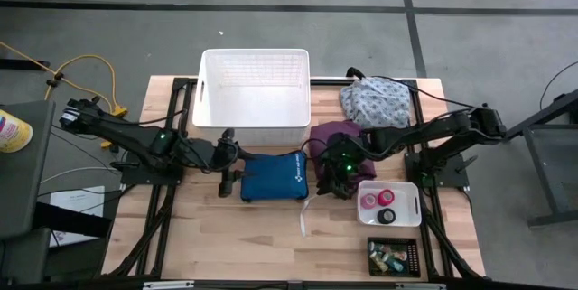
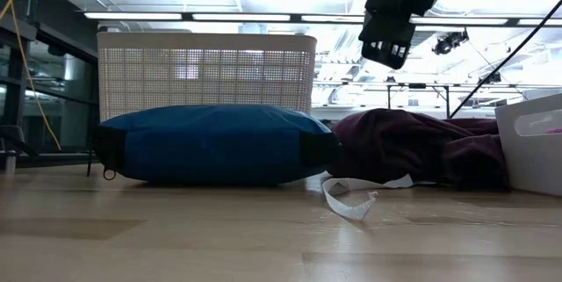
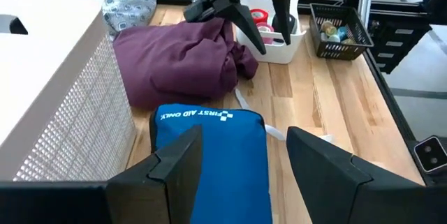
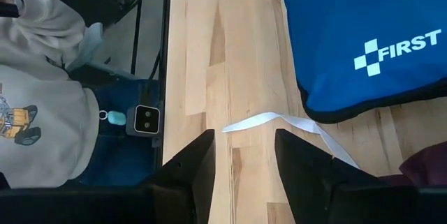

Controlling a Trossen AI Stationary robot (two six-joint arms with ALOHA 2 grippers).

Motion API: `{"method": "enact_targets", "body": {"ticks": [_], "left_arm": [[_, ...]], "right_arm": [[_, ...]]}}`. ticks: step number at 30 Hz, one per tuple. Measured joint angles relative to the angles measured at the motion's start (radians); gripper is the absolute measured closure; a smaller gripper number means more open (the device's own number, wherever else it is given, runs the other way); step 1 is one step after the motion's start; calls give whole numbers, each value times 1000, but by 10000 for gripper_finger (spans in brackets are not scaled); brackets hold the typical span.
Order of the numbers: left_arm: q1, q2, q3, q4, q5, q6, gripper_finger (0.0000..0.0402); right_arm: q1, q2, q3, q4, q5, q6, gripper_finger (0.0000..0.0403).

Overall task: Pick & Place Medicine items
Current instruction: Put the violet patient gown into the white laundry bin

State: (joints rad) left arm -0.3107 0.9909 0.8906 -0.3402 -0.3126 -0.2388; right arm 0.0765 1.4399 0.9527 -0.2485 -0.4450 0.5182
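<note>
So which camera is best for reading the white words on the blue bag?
The left wrist view: the blue fabric first aid pouch fills its middle, with the whole white label showing. The right wrist view catches only one corner and part of the label. The high view shows it whole but small; the low view shows only its side.

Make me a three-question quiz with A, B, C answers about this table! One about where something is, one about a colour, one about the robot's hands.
1. Where is the blue pouch?
A. inside the white basket
B. on the table in front of the white basket
C. in the black crate

2. What colour is the cloth lying next to the pouch?
A. purple
B. yellow
C. orange

3. What is the left gripper doing?
A. squeezing the pouch
B. holding a roll
C. open above the pouch, holding nothing

Answers: 1 B, the high view shows the pouch on the wood just below the basket. 2 A, the bundle is dark purple. 3 C, its fingers stand apart with the pouch below.
</note>
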Motion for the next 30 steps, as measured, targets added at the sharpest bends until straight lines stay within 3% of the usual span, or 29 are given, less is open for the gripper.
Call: {"method": "enact_targets", "body": {"ticks": [8,17,30], "left_arm": [[-116,-45,-5,-26,-12,-5,199],[-306,-75,-53,-16,-156,40,199],[-438,-72,-62,42,-162,77,199]], "right_arm": [[0,0,0,0,0,0,266],[0,0,0,7,0,0,266],[0,0,0,16,0,0,266]]}}
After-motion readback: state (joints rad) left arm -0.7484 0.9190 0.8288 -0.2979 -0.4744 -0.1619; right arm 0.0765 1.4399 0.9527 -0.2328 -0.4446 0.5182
